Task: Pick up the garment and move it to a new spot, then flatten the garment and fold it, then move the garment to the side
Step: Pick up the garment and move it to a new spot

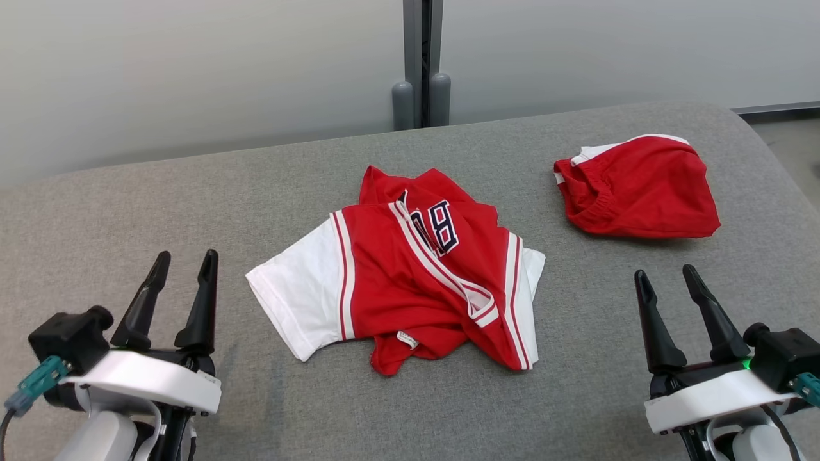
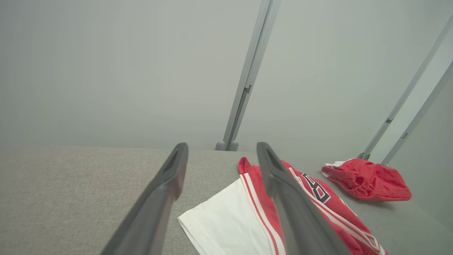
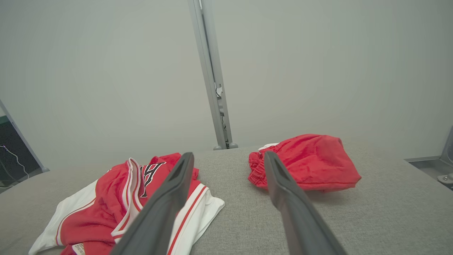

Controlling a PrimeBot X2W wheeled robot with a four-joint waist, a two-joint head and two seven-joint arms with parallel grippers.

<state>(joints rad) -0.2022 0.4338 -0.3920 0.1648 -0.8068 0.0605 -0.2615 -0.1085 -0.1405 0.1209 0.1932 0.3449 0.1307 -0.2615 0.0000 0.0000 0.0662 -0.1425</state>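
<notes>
A crumpled red and white jersey, the garment, lies in the middle of the grey padded table, one white sleeve spread toward the left and a dark number showing. It also appears in the left wrist view and the right wrist view. My left gripper hovers open at the near left, apart from the sleeve. At the near right my right gripper is open too, with nothing between its fingers.
Bunched red shorts lie at the far right of the table. Behind the table stands a pale wall with a grey post. The table's rounded far right corner drops to the floor.
</notes>
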